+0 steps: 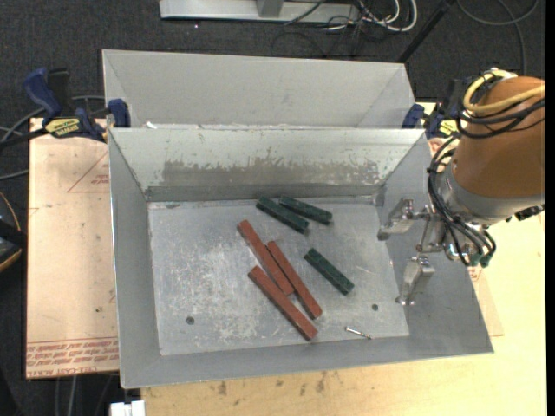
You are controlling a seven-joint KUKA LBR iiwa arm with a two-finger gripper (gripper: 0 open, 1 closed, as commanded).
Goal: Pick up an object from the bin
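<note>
My gripper point(406, 250) hangs over the right side of the bin, its two metal fingers point(414, 281) spread wide apart with nothing between them. Nearest to it, a short way to its left, a dark green bar point(328, 270) lies slanted on the bin floor. Left of that bar, three red-brown bars point(279, 277) lie side by side on a diagonal. Two more dark green bars point(293, 212) rest near the back wall. The fingers touch none of these.
A small metal pin point(357, 331) lies near the front right of the floor, below the gripper. The arm with its orange cover reaches in over the right wall. The sloped right wall stands close beside the fingers.
</note>
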